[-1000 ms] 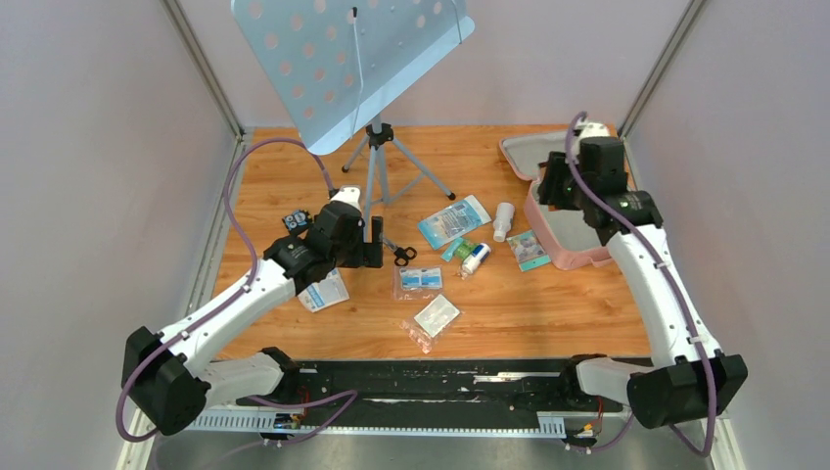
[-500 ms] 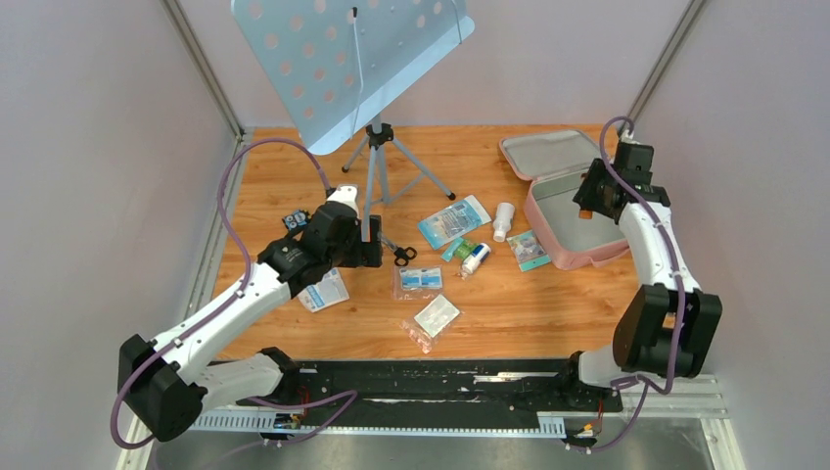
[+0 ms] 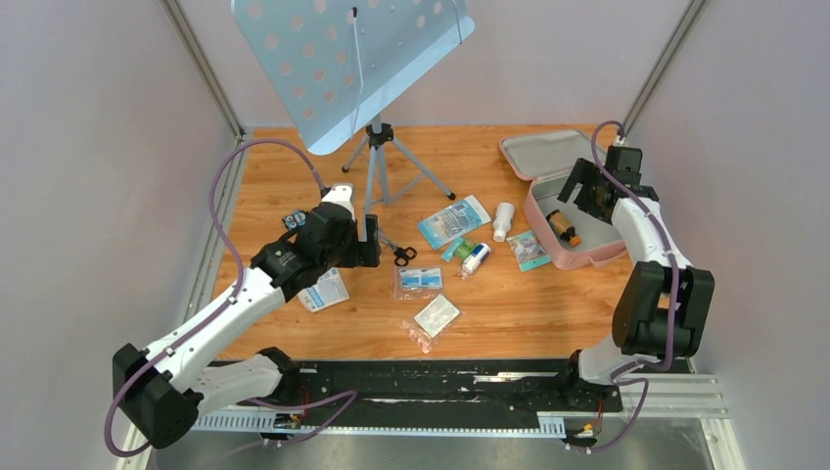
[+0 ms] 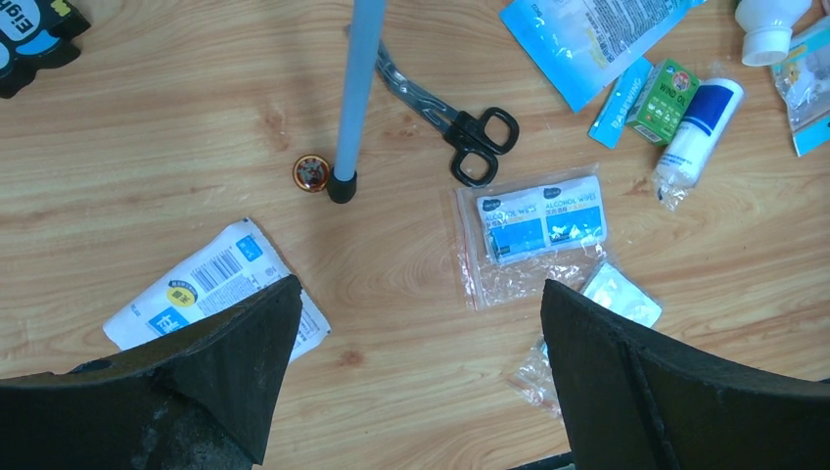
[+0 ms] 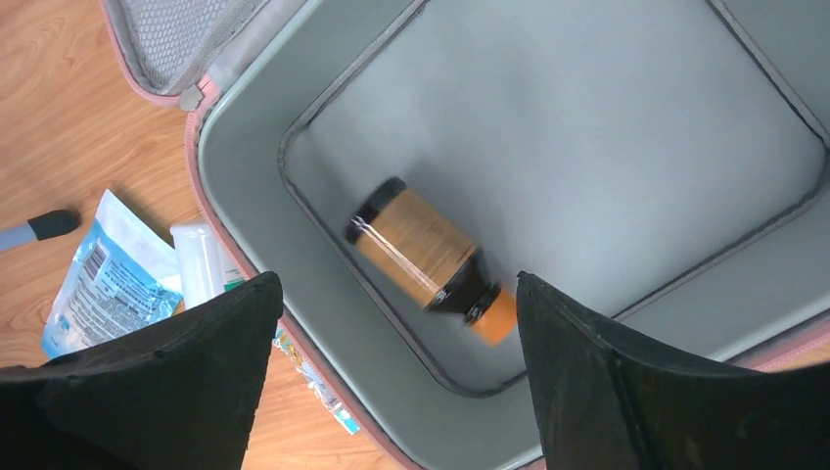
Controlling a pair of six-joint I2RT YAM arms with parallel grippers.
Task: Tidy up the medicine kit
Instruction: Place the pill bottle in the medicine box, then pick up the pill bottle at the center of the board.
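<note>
Medicine kit (image 5: 607, 127) open, below right pincer (image 5: 393, 284)

The medicine kit (image 3: 551, 246) is pink, grey-lined; the bottle (image 5: 423, 248) brown, orange-capped.

Observed: the white-and-black left arm (image 3: 225, 313) reaches forward and low; its black two-finger left end effector (image 4: 419, 294) points down, jaws spread wide, empty. The white-and-black right arm (image 3: 654, 240) stands folded; its right end effector (image 5: 396, 282) tilts downward, jaws apart, gripping nothing.
</note>
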